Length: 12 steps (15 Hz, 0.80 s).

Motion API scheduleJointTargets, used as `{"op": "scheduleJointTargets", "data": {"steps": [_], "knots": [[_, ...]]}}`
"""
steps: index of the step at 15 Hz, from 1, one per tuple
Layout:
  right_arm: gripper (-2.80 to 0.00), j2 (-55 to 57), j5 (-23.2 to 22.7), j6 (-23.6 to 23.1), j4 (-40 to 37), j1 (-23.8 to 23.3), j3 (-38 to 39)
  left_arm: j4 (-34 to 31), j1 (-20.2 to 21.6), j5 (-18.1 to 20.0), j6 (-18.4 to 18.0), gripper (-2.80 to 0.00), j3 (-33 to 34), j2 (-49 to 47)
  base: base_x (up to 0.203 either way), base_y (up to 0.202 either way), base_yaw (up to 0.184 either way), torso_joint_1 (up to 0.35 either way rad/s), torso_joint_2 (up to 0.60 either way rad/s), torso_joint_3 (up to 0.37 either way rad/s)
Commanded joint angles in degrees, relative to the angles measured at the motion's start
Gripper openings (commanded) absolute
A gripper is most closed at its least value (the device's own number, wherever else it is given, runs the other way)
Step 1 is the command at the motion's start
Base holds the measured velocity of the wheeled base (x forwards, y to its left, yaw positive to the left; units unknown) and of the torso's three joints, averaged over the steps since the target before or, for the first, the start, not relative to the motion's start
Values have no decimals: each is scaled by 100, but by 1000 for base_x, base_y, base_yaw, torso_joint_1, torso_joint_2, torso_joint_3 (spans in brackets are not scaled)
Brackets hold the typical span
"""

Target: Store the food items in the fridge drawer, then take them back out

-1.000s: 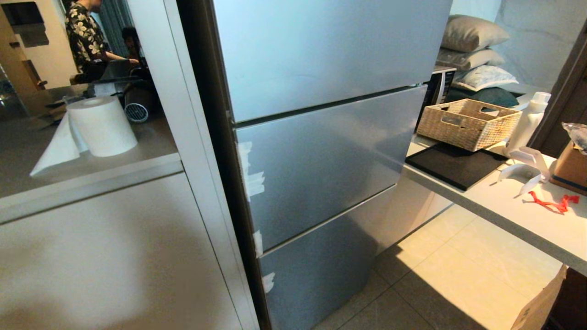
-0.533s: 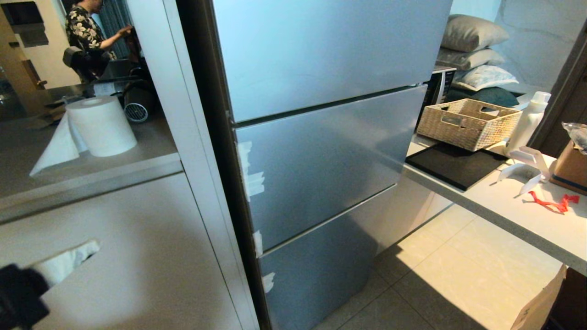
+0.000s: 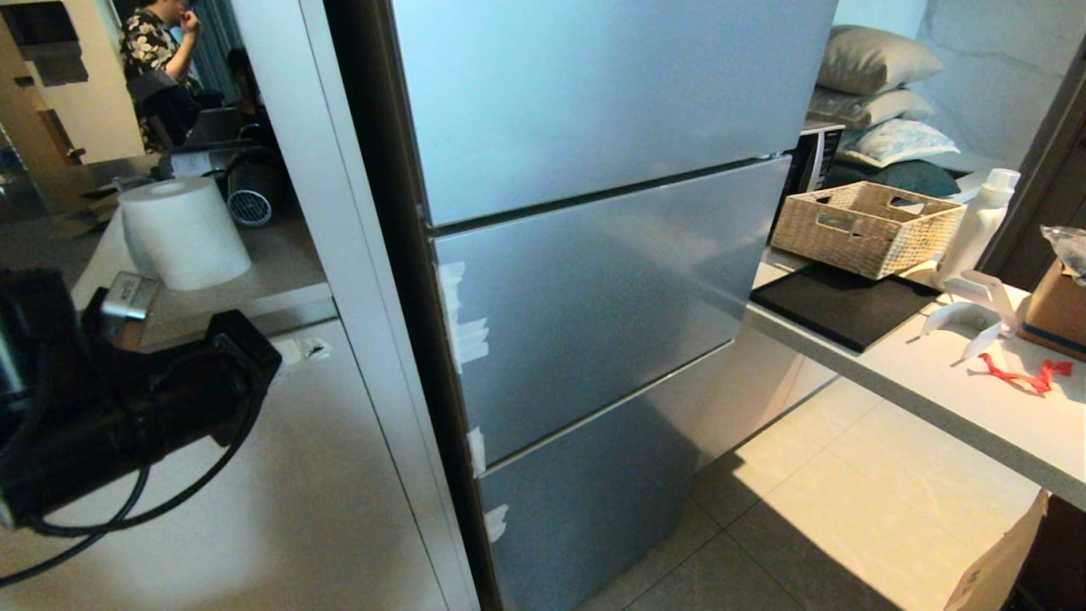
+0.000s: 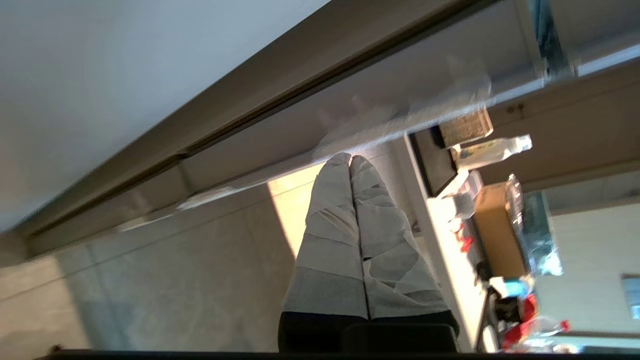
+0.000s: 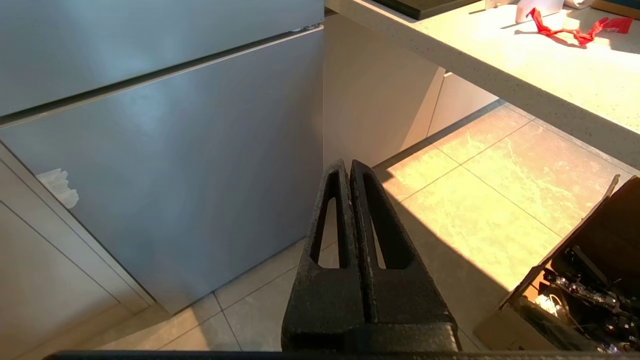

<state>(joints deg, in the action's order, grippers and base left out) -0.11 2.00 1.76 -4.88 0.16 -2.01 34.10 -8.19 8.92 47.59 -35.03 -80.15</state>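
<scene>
Sunlit tiled floor (image 3: 848,509) beneath a pale counter (image 3: 959,382); pillows (image 3: 874,85) stacked behind.

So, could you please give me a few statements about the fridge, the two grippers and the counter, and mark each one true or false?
1. All the doors of the silver-blue fridge are closed. True.
2. The left gripper, with its pale tape-wrapped fingers, holds a small red food piece. False: its fingers are pressed together on nothing.
3. The black right gripper is shut and hangs low in front of the fridge, above the tiled floor. True.
4. The woven wicker basket stands on the floor. False: it rests on the pale counter right of the fridge.
5. A thin red ribbon scrap lies on that counter. True.
</scene>
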Motion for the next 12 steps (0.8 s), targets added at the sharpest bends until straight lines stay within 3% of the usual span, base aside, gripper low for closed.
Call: {"op": "scheduleJointTargets", "data": {"steps": [1, 12], "knots": [[-280, 11, 2, 9, -5, 2, -1, 27, -255, -190, 95, -280, -432, -562, 0, 0, 0, 0, 0, 0], [-280, 11, 2, 9, -5, 2, -1, 69, -817, -457, 135, -280, -1336, -1416, 0, 0, 0, 0, 0, 0]]}}
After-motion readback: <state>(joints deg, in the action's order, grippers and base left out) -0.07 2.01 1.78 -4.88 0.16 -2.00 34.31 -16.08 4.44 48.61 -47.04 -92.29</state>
